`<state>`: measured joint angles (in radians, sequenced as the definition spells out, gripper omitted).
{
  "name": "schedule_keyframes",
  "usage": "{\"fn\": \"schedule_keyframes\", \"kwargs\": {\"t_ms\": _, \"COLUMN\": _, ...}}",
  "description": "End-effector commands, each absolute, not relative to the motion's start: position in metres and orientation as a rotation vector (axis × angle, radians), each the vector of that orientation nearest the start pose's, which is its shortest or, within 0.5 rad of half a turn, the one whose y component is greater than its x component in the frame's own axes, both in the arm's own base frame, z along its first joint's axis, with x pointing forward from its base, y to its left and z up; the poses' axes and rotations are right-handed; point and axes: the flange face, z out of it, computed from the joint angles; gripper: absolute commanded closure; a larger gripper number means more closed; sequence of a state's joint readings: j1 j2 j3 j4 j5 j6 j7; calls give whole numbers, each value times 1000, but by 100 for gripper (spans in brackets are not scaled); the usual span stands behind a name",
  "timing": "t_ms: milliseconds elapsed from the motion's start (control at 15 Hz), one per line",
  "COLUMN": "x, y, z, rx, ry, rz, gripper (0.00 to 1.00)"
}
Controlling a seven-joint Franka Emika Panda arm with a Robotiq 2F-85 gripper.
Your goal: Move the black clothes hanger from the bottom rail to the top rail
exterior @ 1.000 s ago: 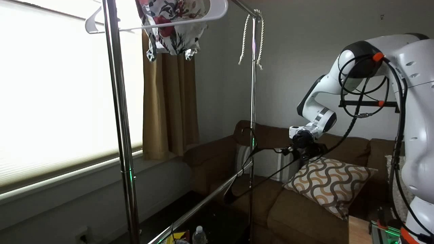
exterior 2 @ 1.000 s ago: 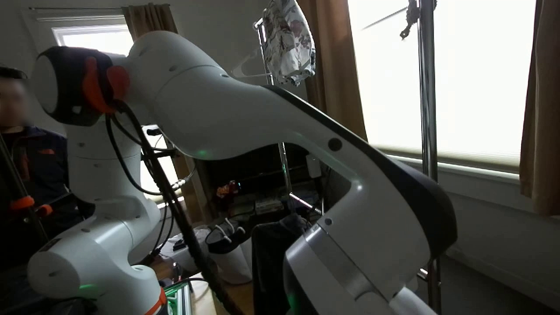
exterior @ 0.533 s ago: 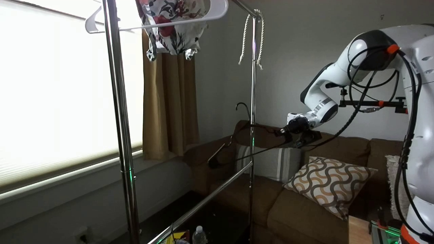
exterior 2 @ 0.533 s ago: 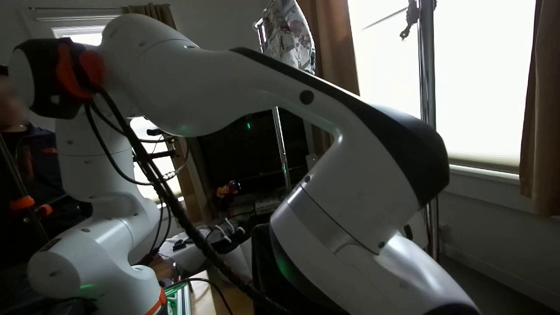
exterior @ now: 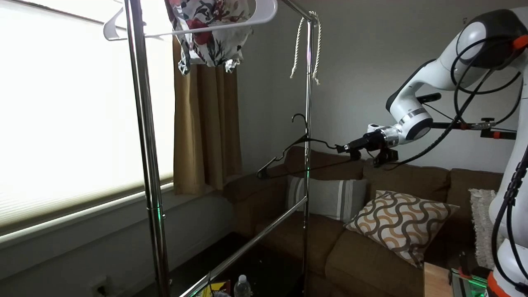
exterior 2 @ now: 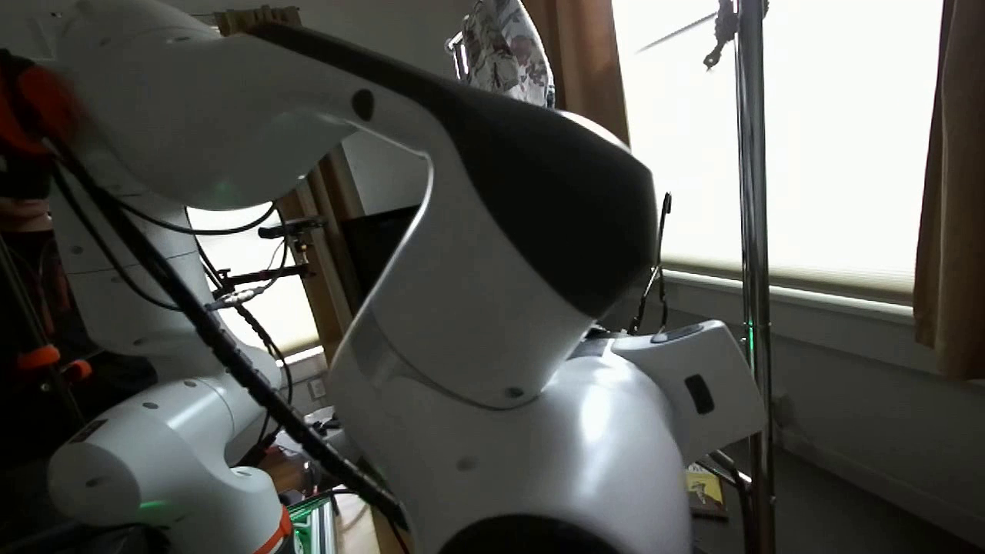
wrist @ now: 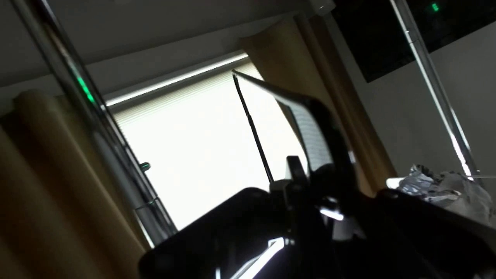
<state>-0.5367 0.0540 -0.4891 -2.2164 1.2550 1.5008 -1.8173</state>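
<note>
Right of ctr in an exterior view: holding hanger (exterior: 301, 140) mid-air, clamped in gripper (exterior: 342, 148) by frame-right side. Already off bottom rail (exterior: 251, 243), lower ctr. Not yet on top rail (exterior: 296, 8), top ctr; prob approx halfway. To do: raise, hang, let go.
</note>
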Motion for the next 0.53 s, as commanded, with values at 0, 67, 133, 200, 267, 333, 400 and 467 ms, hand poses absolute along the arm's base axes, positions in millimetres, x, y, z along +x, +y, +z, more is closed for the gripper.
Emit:
{"fn": "schedule_keyframes", "kwargs": {"t_ms": 0, "x": 338, "y": -360, "z": 381, "rx": -1993, "ry": -276, "rz": -1308, "gripper": 98}}
{"fn": "schedule_keyframes", "kwargs": {"t_ms": 67, "x": 334, "y": -359, "z": 382, "rx": -1998, "ry": -265, "rz": -1319, "gripper": 92}}
{"fn": "schedule_keyframes", "kwargs": {"t_ms": 133, "x": 335, "y": -359, "z": 383, "rx": -1997, "ry": -268, "rz": -1320, "gripper": 92}}
{"fn": "schedule_keyframes", "kwargs": {"t_ms": 200, "x": 336, "y": -359, "z": 383, "rx": -1997, "ry": -272, "rz": -1318, "gripper": 92}}
{"fn": "schedule_keyframes", "kwargs": {"t_ms": 267, "x": 341, "y": -350, "z": 372, "rx": -1996, "ry": -229, "rz": -1333, "gripper": 98}}
{"fn": "schedule_keyframes", "kwargs": {"t_ms": 333, "x": 345, "y": -342, "z": 366, "rx": -2003, "ry": -194, "rz": -1368, "gripper": 98}}
{"fn": "schedule_keyframes", "kwargs": {"t_ms": 400, "x": 348, "y": -331, "z": 359, "rx": -2006, "ry": -152, "rz": -1396, "gripper": 98}}
{"fn": "schedule_keyframes", "kwargs": {"t_ms": 467, "x": 352, "y": -324, "z": 354, "rx": -2020, "ry": -109, "rz": -1428, "gripper": 98}}
